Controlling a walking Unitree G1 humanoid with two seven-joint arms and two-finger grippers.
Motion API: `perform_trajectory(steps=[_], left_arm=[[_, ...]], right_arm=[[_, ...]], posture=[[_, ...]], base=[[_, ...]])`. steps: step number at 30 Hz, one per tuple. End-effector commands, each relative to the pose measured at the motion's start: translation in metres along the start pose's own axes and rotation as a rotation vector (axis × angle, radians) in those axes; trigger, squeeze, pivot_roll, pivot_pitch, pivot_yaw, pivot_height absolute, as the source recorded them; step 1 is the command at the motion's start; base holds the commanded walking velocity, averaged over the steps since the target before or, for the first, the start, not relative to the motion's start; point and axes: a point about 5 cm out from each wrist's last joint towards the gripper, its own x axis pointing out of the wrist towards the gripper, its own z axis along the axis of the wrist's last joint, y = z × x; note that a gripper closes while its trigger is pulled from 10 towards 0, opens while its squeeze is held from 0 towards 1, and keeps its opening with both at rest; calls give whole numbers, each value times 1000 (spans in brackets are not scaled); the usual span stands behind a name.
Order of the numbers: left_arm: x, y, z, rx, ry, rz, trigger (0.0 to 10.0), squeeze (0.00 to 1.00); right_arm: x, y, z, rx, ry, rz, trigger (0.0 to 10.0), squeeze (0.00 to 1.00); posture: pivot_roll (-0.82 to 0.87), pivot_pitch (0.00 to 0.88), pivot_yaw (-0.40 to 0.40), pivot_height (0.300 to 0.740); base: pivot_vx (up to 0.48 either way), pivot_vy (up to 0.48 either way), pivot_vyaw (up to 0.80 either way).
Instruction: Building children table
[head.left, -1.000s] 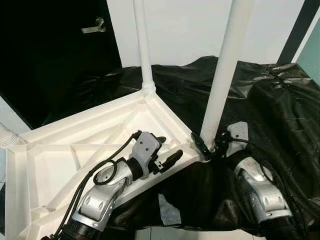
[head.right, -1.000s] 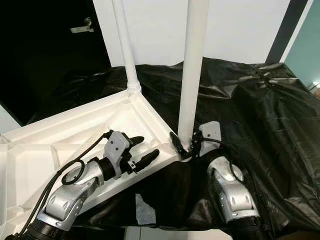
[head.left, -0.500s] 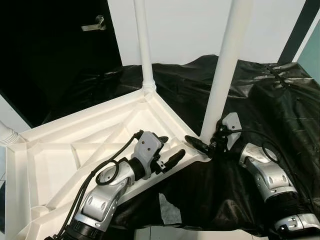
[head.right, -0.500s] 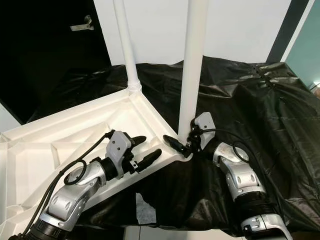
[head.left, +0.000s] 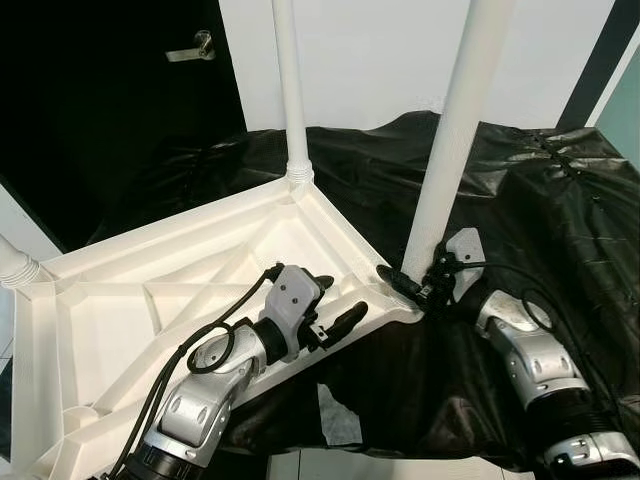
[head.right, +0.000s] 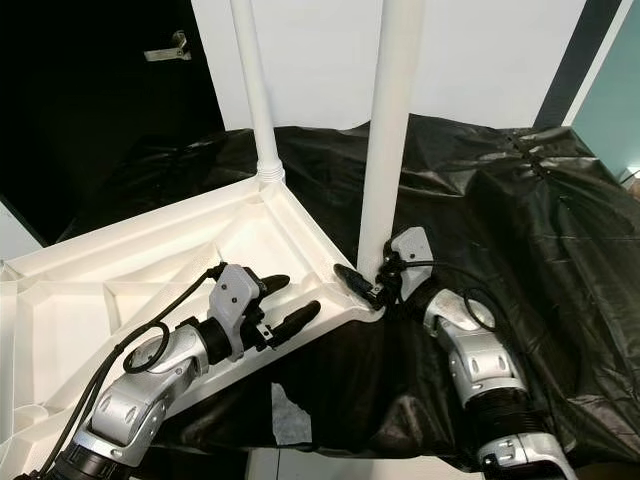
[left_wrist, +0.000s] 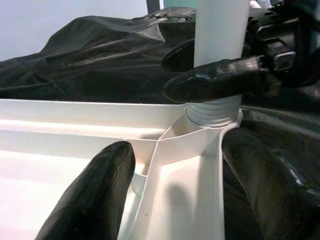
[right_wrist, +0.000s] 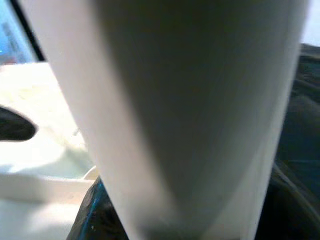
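Gripping near leg (head.left: 445, 160), right tool (head.left: 412, 288); left tool (head.left: 335, 305) open, seemingly empty; three legs

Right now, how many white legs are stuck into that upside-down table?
3. One leg stands at the far corner, one at the near right corner inside the right gripper, and a stub at the left edge. More may be hidden.

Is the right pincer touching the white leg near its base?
Touching. The left wrist view shows the right pincer with fingers pressed on both sides of the white leg, just above its threaded base.
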Motion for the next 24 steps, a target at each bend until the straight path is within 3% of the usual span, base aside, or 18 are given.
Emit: perform_trajectory(steps=[1, 3, 8, 14, 24], left_arm=[[-2, 0, 2, 12, -4, -53, 10000, 0], [-2, 1, 2, 20, -2, -54, 10000, 0], [-4, 6, 3, 26, 6, -38, 10000, 0], [-5, 5, 6, 9, -3, -27, 10000, 0], [-8, 2, 5, 5, 6, -34, 10000, 0]], right_arm=[[-4, -2, -10, -1, 52, -62, 10000, 0], [-3, 0, -10, -8, 54, -87, 10000, 0], [-8, 14, -18, 61, 73, -359, 10000, 0], [-12, 17, -17, 79, 73, -521, 10000, 0], [-16, 27, -15, 108, 80, -650, 10000, 0]], posture=[[-9, 0, 10, 740], [-8, 0, 11, 740], [-21, 0, 32, 740], [-20, 0, 36, 740], [-18, 0, 33, 740]], base=[[0, 0, 0], [0, 0, 0], [0, 0, 0], [0, 0, 0], [0, 0, 0]])
